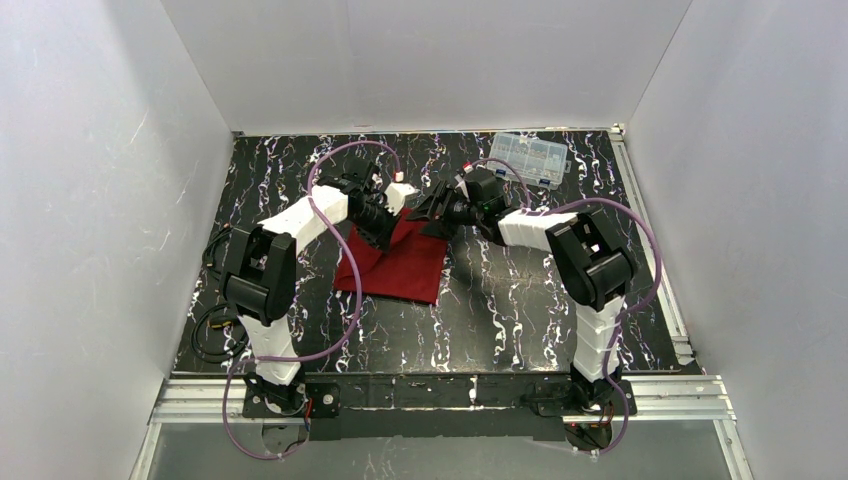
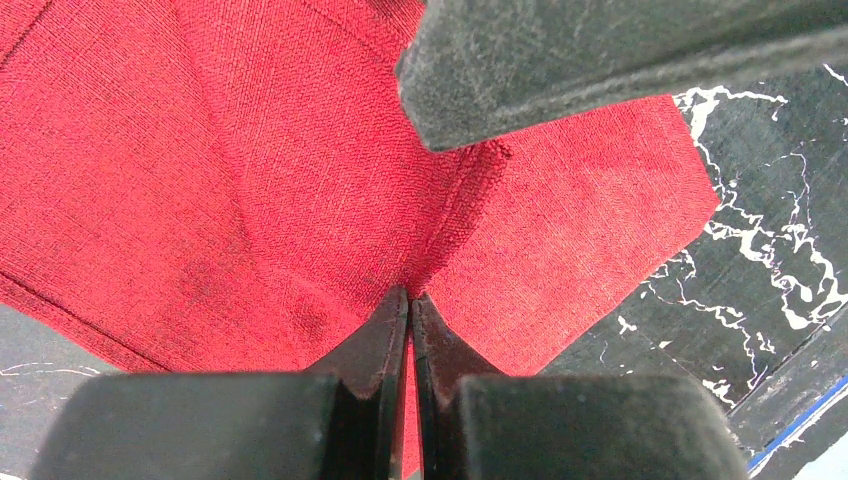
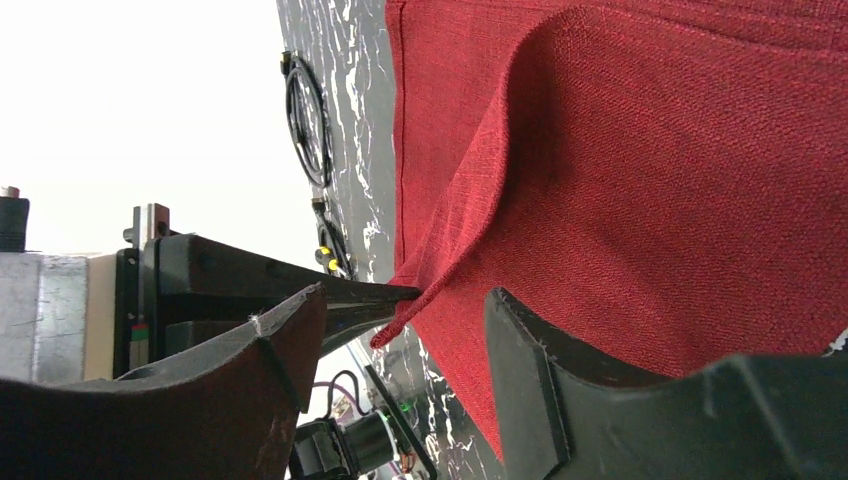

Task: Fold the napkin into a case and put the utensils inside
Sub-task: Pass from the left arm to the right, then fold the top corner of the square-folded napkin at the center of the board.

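The deep red napkin (image 1: 405, 270) lies partly folded on the black marbled table (image 1: 500, 320), its far edge lifted. My left gripper (image 1: 385, 228) is shut on a raised fold of the napkin (image 2: 250, 180), the cloth pinched between the jaw tips (image 2: 410, 297). My right gripper (image 1: 432, 215) stands open right beside it. In the right wrist view its jaws (image 3: 408, 295) straddle the lifted napkin (image 3: 650, 200) edge without closing, and the left gripper's tip (image 3: 370, 298) holds the corner. The napkin does not form a case. The utensils are out of view.
A clear plastic compartment box (image 1: 530, 158) sits at the back right of the table. Black cables (image 1: 215, 330) coil at the table's left edge. White walls enclose three sides. One right gripper finger (image 2: 600, 60) crosses the top of the left wrist view.
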{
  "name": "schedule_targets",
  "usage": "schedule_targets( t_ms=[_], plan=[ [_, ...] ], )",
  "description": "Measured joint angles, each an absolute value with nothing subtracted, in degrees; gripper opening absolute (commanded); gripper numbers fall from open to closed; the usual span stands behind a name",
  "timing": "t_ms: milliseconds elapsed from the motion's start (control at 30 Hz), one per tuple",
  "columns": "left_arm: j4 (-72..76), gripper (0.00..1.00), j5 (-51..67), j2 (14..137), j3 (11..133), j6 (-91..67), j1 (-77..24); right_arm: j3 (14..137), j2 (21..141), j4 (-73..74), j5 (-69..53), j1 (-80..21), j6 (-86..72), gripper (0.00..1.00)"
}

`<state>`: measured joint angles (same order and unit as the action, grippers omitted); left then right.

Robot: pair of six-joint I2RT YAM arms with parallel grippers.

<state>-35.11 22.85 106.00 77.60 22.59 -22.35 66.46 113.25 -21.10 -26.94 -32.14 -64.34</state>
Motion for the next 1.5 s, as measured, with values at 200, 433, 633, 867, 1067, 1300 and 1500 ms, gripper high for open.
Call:
schedule_targets(
  t_ms=[200,433,633,867,1067,1300,1500],
  plan=[
    [-34.52,0.00,22.85,106.00,77.60,22.52,-22.37,68.40,114.98,-18.13,-26.89,-32.38,-64.36,0.63],
    [-34.28,0.00,22.57,106.00,77.60,22.57,-22.98,72.75,118.28,-15.05,-26.04,-34.00,-64.60,0.54],
    [-34.11,0.02,22.28,106.00,77.08,22.96,-23.11,72.75,118.91,-14.59,-25.50,-35.03,-65.21,0.01],
    [-36.40,0.54,22.28,106.00,77.21,23.05,-23.07,71.46,118.43,-12.91,-23.77,-35.00,-64.90,0.01],
    [-41.32,0.56,24.21,104.53,78.41,22.98,-21.34,64.60,111.48,-9.04,-21.58,-35.31,-63.88,0.01],
    [-44.29,0.54,25.34,99.02,77.56,25.36,-18.41,59.22,103.31,-7.35,-19.53,-36.21,-63.37,0.01],
    [-45.52,0.51,25.32,97.71,73.41,27.70,-15.84,56.77,102.17,-4.56,-17.08,-38.28,-63.40,0.01]
  ],
)
